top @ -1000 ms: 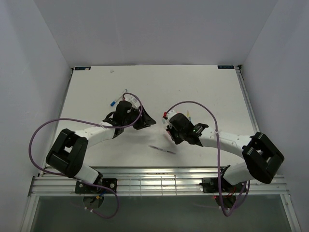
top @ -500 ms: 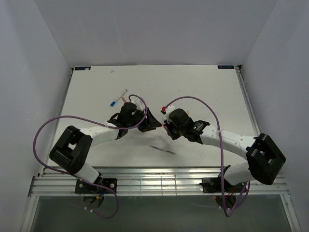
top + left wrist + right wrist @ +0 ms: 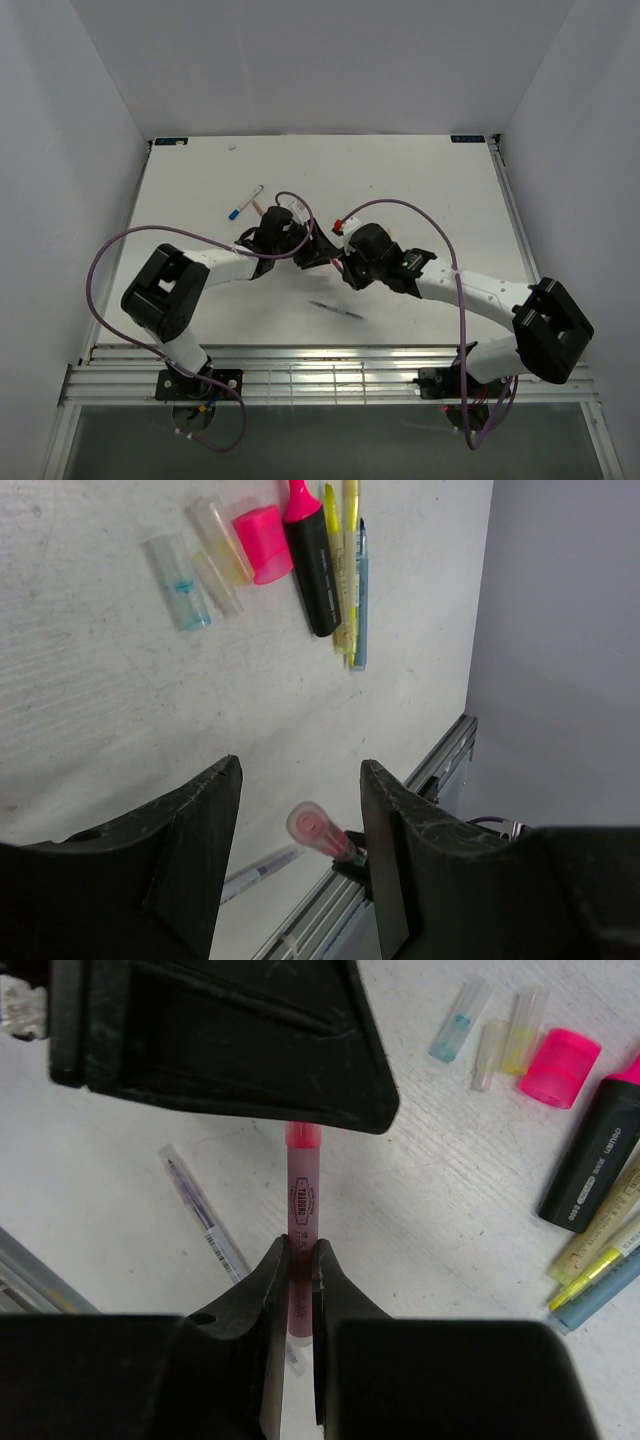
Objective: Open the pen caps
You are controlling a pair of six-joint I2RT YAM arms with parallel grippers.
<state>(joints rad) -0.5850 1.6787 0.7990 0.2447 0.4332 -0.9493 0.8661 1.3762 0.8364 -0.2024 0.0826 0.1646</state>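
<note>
Right wrist view shows the right gripper (image 3: 301, 1250) pinched tight on the barrel of a pink pen (image 3: 302, 1205), which sticks straight out ahead of its fingers. The pink cap (image 3: 303, 1138) is on the pen's far end, right at the edge of the left gripper (image 3: 298, 772). That gripper's jaws stand apart with the cap end between them (whether either pad touches it cannot be told). On the white table (image 3: 420, 190) lie a loose pink highlighter cap (image 3: 560, 1068) and clear caps (image 3: 458, 1022), just beside a black highlighter (image 3: 595, 1170) with its pink tip bare. A clear pen (image 3: 205, 1215) lies near the held one, and a blue-capped pen (image 3: 245, 202) lies beyond the left arm.
</note>
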